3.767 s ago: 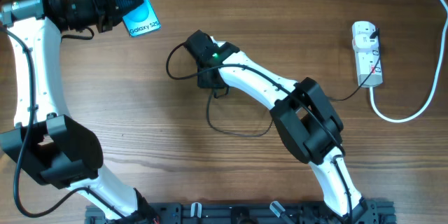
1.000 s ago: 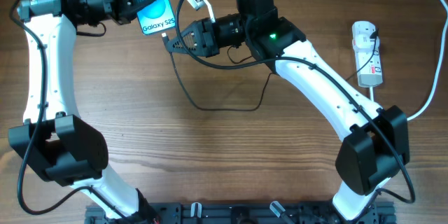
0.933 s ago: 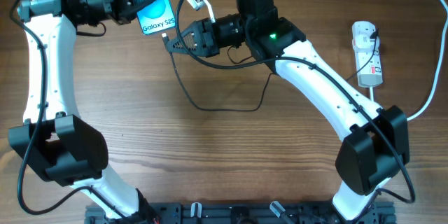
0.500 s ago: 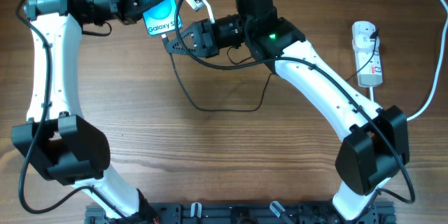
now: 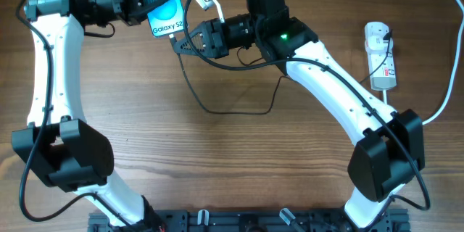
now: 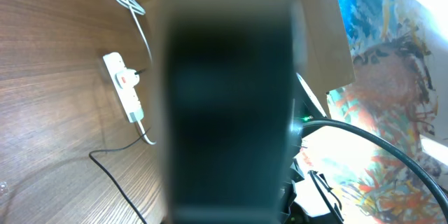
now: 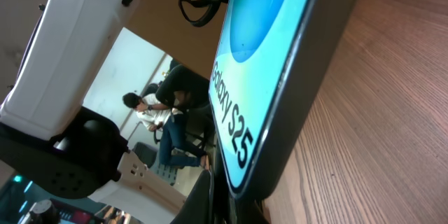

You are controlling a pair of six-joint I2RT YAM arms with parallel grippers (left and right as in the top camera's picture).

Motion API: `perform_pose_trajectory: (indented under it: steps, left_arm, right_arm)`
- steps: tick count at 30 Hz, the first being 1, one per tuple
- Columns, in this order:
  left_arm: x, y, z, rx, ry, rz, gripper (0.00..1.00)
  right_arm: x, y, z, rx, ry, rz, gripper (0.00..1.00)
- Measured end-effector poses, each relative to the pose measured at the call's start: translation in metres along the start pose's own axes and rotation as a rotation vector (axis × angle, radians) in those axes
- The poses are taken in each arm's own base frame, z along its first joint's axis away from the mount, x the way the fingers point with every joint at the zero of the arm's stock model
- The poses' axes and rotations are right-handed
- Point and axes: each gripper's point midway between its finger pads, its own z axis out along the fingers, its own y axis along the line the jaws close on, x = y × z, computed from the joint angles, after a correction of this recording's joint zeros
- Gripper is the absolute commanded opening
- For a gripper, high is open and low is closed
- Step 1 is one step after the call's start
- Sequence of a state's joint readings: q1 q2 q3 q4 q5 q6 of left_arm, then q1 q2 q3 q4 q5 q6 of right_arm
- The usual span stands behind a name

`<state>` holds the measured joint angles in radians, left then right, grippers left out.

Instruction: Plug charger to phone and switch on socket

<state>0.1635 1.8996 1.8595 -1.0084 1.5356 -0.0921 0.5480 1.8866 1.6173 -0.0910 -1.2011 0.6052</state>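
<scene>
My left gripper (image 5: 151, 3) is shut on the phone (image 5: 167, 11) and holds it lifted at the back left, teal screen up, its "Galaxy S25" end pointing right and towards me. My right gripper (image 5: 179, 42) is shut on the charger's small black plug, whose tip meets that lower end of the phone. The charger cable (image 5: 190, 87) hangs down and loops across the table. In the right wrist view the phone (image 7: 266, 77) fills the frame just above my right gripper (image 7: 234, 206). The left wrist view shows the phone (image 6: 224, 98) as a dark blur. The socket (image 5: 380, 51) lies at the far right.
A thick white lead (image 5: 428, 119) curves from the socket along the right edge. A black plug sits in the socket's upper end (image 6: 122, 87). A dark rail (image 5: 239, 221) runs along the table's front edge between the arm bases.
My left gripper has carried the phone a little to the right, bringing its lower end up against the plug. The right arm has lifted the plug from the table up to the phone.
</scene>
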Motion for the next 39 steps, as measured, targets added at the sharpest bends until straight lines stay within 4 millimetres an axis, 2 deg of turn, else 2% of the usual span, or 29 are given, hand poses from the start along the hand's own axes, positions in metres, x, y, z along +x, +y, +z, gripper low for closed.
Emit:
perform_pose_trajectory:
  steps: [15, 21, 35, 37, 39]
  left_arm:
    - [0.000, -0.003, 0.000, 0.015, 0.002, 0.000, 0.04]
    - [0.004, -0.005, 0.010, 0.024, 0.027, 0.012, 0.04]
    - [0.004, -0.009, 0.012, 0.034, 0.033, 0.018, 0.04]
    - [0.004, -0.009, 0.012, 0.035, 0.033, 0.018, 0.04]
    - [0.005, -0.009, 0.014, 0.034, 0.038, 0.016, 0.04]
  right_arm:
    - [-0.005, 0.003, -0.006, -0.023, -0.010, 0.006, 0.04]
    - [-0.004, 0.004, -0.008, -0.034, -0.003, 0.028, 0.04]
    - [-0.008, 0.008, -0.011, -0.073, -0.007, 0.036, 0.04]
    - [-0.007, 0.008, -0.011, -0.075, -0.005, 0.036, 0.19]
    - [-0.011, 0.006, -0.012, -0.062, -0.021, 0.028, 0.28]
